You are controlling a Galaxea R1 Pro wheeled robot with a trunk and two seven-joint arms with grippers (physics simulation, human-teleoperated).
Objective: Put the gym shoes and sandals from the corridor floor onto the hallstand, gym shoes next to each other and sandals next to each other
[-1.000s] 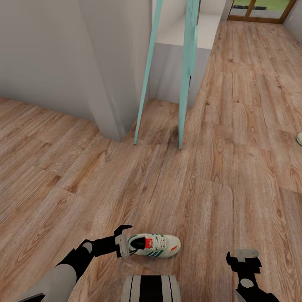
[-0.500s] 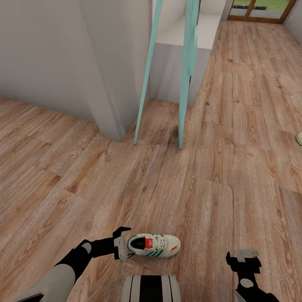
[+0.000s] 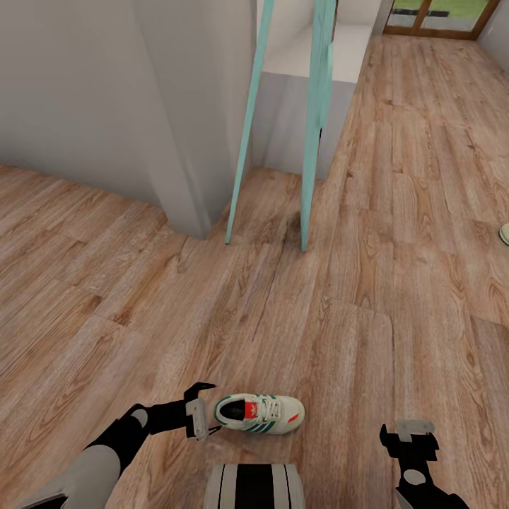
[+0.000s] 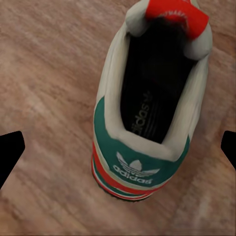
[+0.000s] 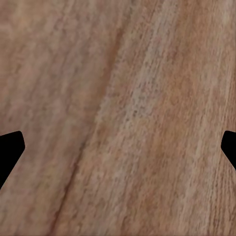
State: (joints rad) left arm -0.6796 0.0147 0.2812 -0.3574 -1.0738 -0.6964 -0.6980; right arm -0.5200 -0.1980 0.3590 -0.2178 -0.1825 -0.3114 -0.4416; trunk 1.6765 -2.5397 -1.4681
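Observation:
One gym shoe, cream-white with green stripes and a red tongue label, lies on its sole on the corridor floor just in front of my base. My left gripper is open at the shoe's heel end, a small gap away from it. The left wrist view looks straight at the heel of that gym shoe, with the left gripper spread wide on either side. A pale sliver of the other gym shoe shows at the right edge. My right gripper hangs open over bare planks. The sandals and hallstand are out of view.
A grey wall corner juts out ahead on the left. Two slanted teal posts stand beside it, with a white surface behind them. A glazed door is far off at the corridor's end. Open flooring runs right.
My left gripper has drawn back a little to the left, away from the shoe's heel it was touching. The shoe and the right arm stay put.

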